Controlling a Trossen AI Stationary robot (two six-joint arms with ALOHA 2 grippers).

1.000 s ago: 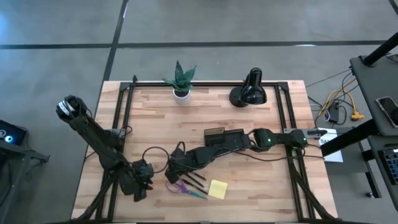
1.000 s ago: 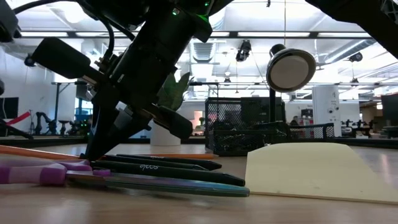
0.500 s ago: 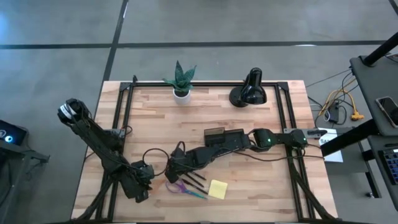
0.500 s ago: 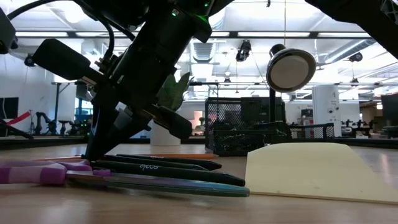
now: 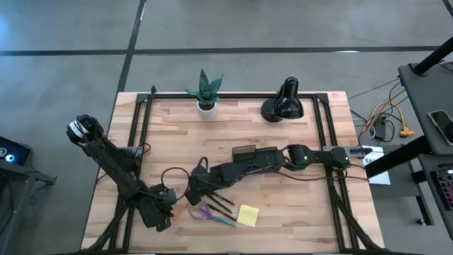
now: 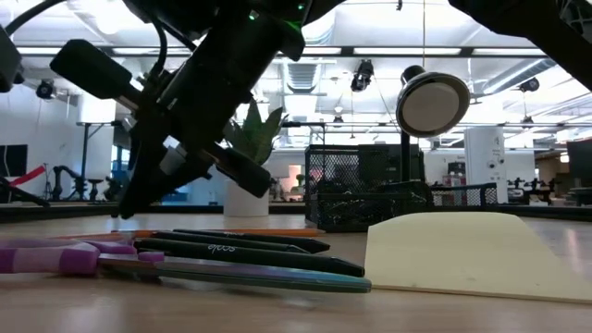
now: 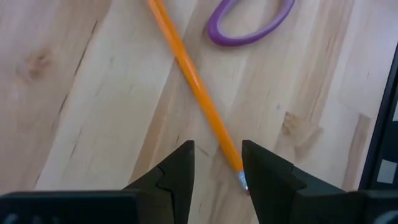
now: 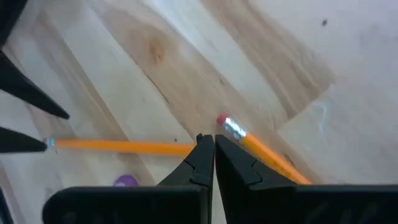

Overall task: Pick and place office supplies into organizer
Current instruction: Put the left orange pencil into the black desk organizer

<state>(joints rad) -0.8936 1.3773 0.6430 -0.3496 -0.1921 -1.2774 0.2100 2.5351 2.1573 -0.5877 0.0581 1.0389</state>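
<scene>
High view, supplies (image 5: pixel 221 210) near table's (image 5: pixel 283 142) front edge

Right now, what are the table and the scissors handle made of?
The table looks like pale wood: plank seams, grain and knots show, with a smooth finish. The scissors handle looks like smooth purple plastic, though I can't be sure.

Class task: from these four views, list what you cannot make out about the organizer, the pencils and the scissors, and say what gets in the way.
- Organizer: contents hidden; right arm crosses it in the high view.
- Pencil: the right hand covers where it meets the other pencil.
- Scissors: only one purple loop shows in the left wrist view; the frame edge cuts the rest.
</scene>
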